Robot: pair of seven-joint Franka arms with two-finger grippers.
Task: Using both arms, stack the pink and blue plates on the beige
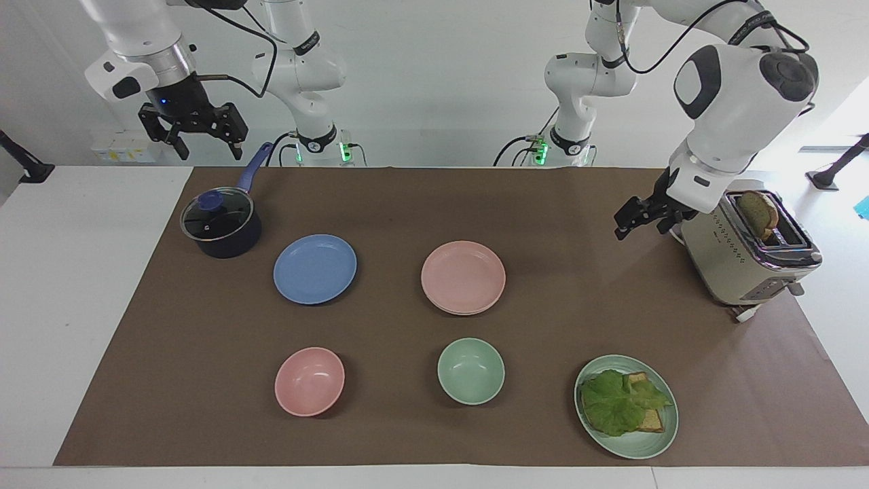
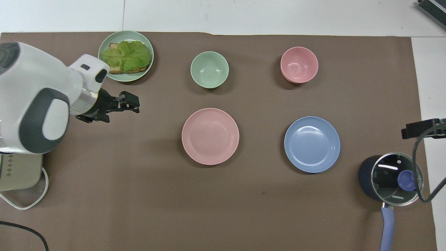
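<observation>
Matte pink plate (image 1: 463, 277) and blue plate (image 1: 315, 268) on dull brown paper (image 1: 421, 435); beside the blue plate, a glass-lidded pot (image 1: 220, 223).

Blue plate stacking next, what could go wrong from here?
1. The round matte blue plate lies flat on the brown mat, so the open right gripper, now over the lidded dark saucepan, may slip off its low rim.
2. The round pale pink plate hides almost all of the beige plate under it; an off-centre drop could leave the stack skewed.
3. The open left gripper hangs close beside the beige boxy toaster and could clip it.
</observation>
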